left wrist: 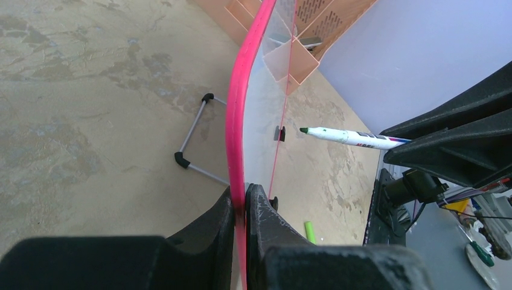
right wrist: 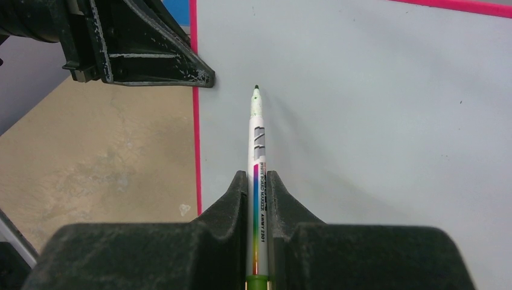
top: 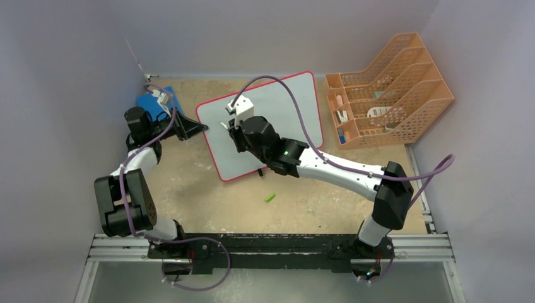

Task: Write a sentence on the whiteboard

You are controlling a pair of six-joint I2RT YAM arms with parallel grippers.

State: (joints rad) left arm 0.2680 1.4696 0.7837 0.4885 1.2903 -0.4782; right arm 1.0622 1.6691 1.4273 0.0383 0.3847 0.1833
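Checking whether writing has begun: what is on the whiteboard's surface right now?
No letters show on the whiteboard, only a few tiny specks. The marker in the right gripper points at its bare surface. From above, the right arm covers part of the board.

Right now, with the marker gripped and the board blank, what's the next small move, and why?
Probably ease the right gripper forward until the marker tip touches the whiteboard. The surface shows no writing, the left wrist view shows a gap between tip and board, and the left gripper is clamped on the red rim, steadying it.
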